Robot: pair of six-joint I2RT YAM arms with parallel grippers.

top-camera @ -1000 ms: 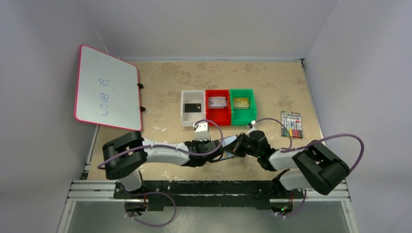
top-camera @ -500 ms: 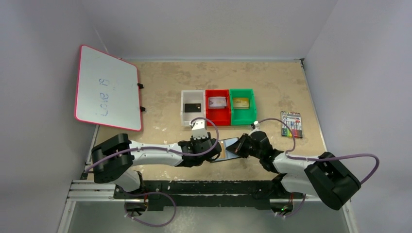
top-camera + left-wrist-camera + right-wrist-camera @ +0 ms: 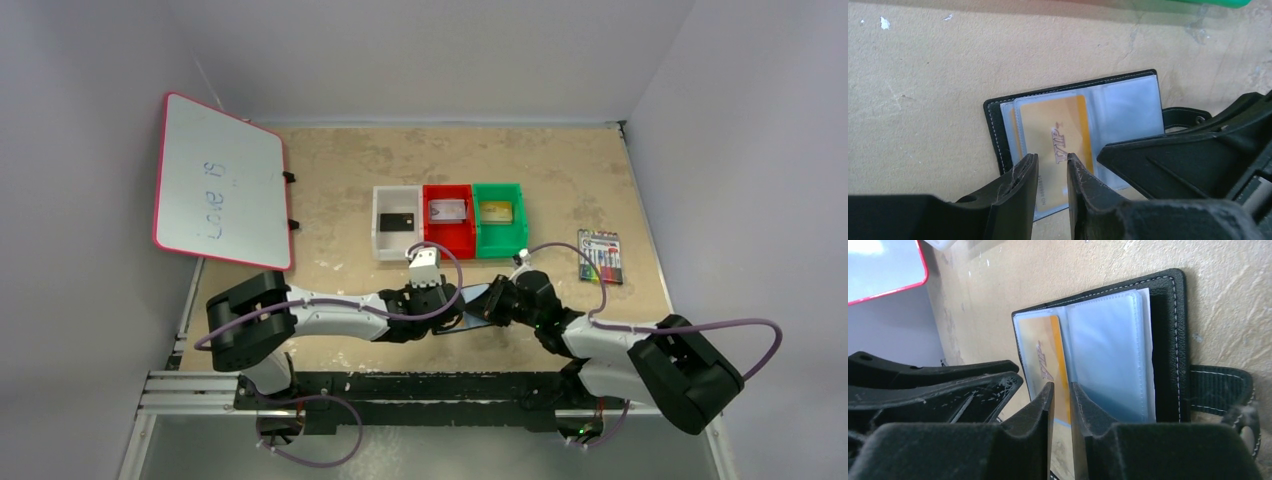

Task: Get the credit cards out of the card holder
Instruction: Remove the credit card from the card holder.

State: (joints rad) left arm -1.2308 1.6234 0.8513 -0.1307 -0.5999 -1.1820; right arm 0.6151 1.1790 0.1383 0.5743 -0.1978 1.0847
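Tan tabletop point(image 3: 340, 170), near centre: card holder point(image 3: 1128, 107) lies open, flat, strap tab point(image 3: 1220, 387) sticking out one side. Overhead, I see it mostly covered by arms point(image 3: 340, 310). Orange card point(image 3: 1053, 125) in left clear sleeve, print partly behind finger point(image 3: 1018, 200). Left gripper point(image 3: 1050, 161) over it, jaws narrowly parted, nothing clamped. Right gripper point(image 3: 1062, 387) likewise. Other sleeves cloudy, contents unreadable. Black card point(image 3: 397, 221), silver card point(image 3: 448, 210), tan card point(image 3: 496, 211) lie in far bins point(image 3: 448, 245).

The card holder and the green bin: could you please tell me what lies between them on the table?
Nothing does: the left wrist view shows only bare, scuffed table between the open card holder and the green bin.
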